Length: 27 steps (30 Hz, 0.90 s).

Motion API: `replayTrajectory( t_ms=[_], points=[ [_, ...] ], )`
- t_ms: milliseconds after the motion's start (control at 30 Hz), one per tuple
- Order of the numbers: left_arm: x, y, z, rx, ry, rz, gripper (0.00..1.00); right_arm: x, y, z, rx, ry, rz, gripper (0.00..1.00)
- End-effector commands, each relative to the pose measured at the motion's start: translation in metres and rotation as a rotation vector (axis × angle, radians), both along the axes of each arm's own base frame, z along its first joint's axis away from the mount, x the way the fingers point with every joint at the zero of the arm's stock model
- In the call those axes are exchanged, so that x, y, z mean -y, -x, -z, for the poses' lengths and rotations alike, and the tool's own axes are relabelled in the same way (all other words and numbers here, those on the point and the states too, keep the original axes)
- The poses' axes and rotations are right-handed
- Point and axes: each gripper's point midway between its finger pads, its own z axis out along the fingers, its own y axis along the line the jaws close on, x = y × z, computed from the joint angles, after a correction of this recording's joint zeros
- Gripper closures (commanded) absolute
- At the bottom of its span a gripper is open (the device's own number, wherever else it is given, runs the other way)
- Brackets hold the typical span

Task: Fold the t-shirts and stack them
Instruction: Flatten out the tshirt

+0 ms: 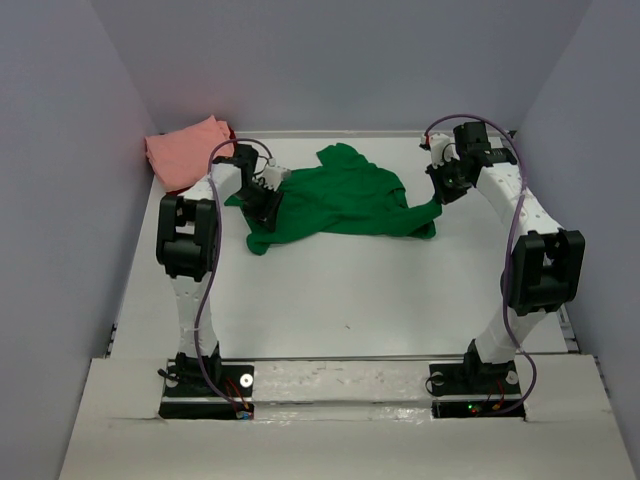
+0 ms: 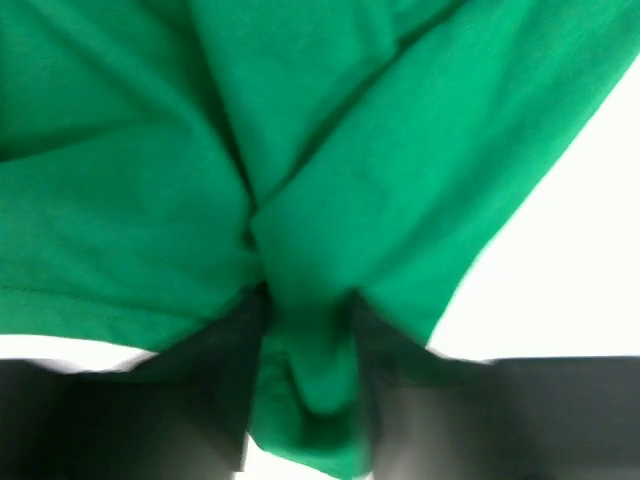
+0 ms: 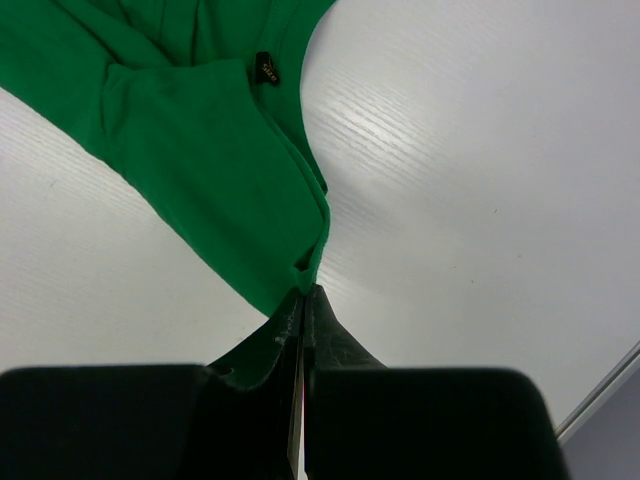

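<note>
A bright green t-shirt [image 1: 340, 195] lies crumpled across the far middle of the white table [image 1: 350, 290]. My left gripper [image 1: 265, 200] is at its left end. In the left wrist view its dark fingers [image 2: 215, 360] press on a bunched fold of the green t-shirt [image 2: 150, 200] that fills the gap at the left gripper [image 2: 308, 340]. My right gripper [image 1: 437, 195] is at the shirt's right end. The right wrist view shows the right gripper [image 3: 303, 295] shut on a corner of the green t-shirt's hem [image 3: 200, 150]. A salmon pink t-shirt [image 1: 185, 150] lies folded in the far left corner, with a dark red edge [image 1: 180, 188] under it.
Grey walls close in the table on the left, back and right. The table's right edge [image 3: 600, 390] runs close to my right gripper. A small black label [image 3: 263, 68] sits on the green cloth by the neckline.
</note>
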Motion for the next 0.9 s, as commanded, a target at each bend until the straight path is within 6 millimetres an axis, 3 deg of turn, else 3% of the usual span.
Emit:
replayTrajectory(
  t_ms=[0,33,233,400,567,733,867],
  points=[
    [0.007,0.01,-0.012,-0.01,0.04,0.019,0.72,-0.005,-0.007,-0.023,0.083,-0.012,-0.008,1.0],
    [0.007,0.01,-0.013,-0.005,0.041,0.019,0.84,-0.006,-0.007,-0.023,0.081,-0.014,-0.008,1.0],
    [0.004,0.004,-0.032,0.043,0.027,0.001,1.0,-0.007,-0.006,-0.018,0.068,-0.019,-0.01,1.0],
    [0.004,-0.001,-0.052,0.108,-0.002,-0.003,1.0,-0.008,-0.009,-0.019,0.072,-0.025,-0.014,1.0],
    [0.004,-0.006,-0.084,0.26,-0.122,-0.019,1.0,-0.009,-0.009,-0.024,0.083,-0.028,-0.015,1.0],
    [0.024,0.014,-0.106,0.339,-0.193,0.039,1.0,-0.008,-0.01,-0.029,0.093,-0.024,-0.017,1.0],
    [0.034,0.034,-0.106,0.327,-0.238,0.086,1.0,-0.009,-0.009,-0.031,0.095,-0.028,-0.022,1.0]
  ],
)
